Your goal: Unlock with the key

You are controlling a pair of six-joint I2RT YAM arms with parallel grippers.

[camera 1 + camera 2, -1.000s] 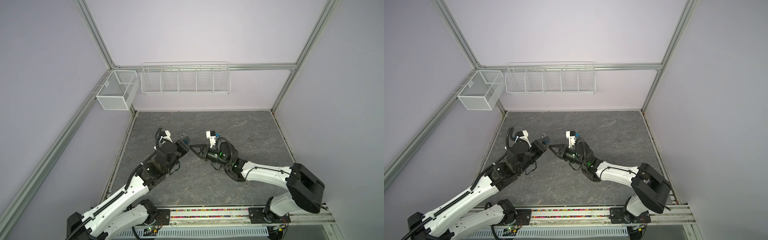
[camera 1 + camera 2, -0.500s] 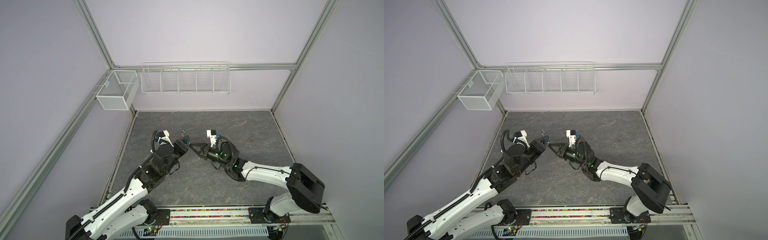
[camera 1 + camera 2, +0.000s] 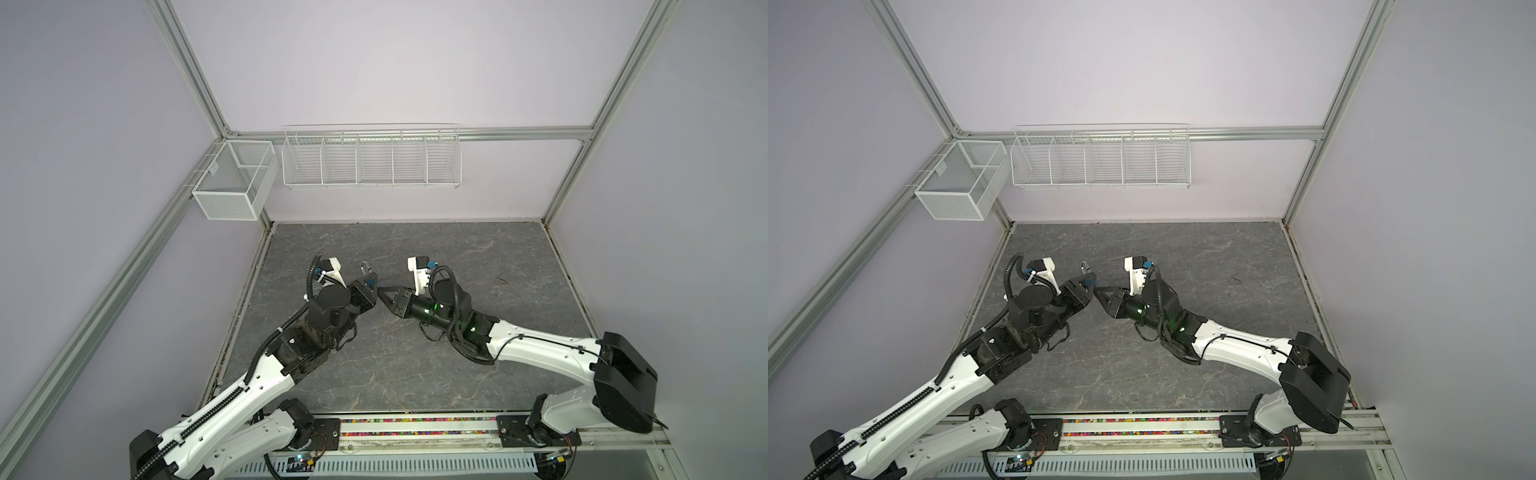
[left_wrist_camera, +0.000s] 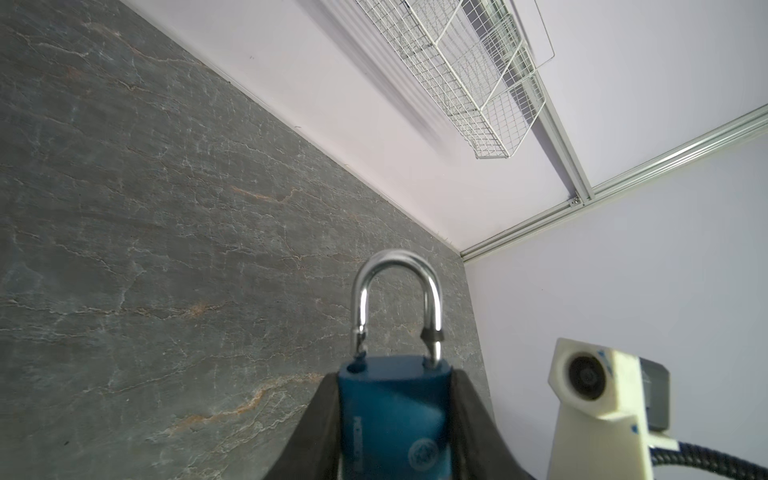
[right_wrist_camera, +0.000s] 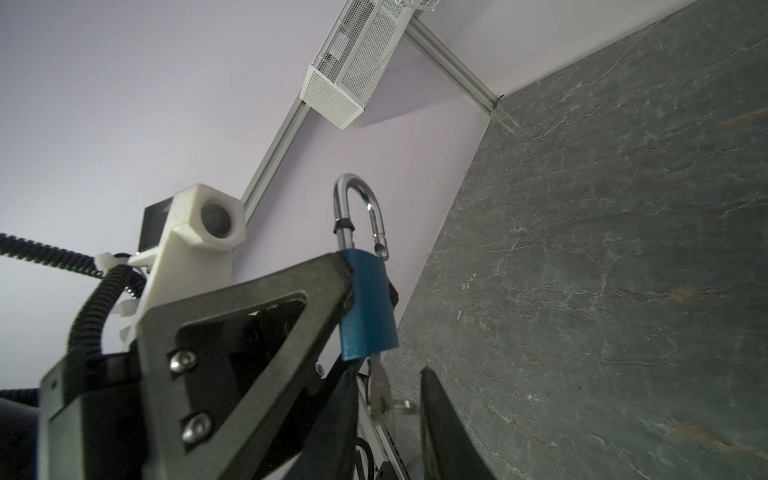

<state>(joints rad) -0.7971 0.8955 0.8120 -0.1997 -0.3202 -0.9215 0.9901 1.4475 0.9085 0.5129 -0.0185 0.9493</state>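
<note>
Top views both show a grey, veined bench (image 3: 415, 374) enclosed by lilac walls (image 3: 374, 62), with a wire rack (image 3: 370, 162) on the back rail. Above the bench, left of centre, the left end effector (image 3: 370, 284) clamps a blue padlock (image 4: 392, 415). Its long axis runs roughly front to back, shackle (image 4: 395, 291) rearward, one leg out of the body. The right end effector (image 3: 382, 293) stands parted around the key (image 5: 379, 390) in the padlock's base, not gripping it.

The left arm (image 3: 249, 382) and right arm (image 3: 540, 353) wear white shells over black joints, with black ribbed conduit (image 5: 89, 316), white wrist camera housings (image 4: 590, 395), green lights (image 3: 435, 307) on the right, and black triangular gripper fingers (image 5: 320, 278) bearing 2 silver screws (image 5: 183, 360).
</note>
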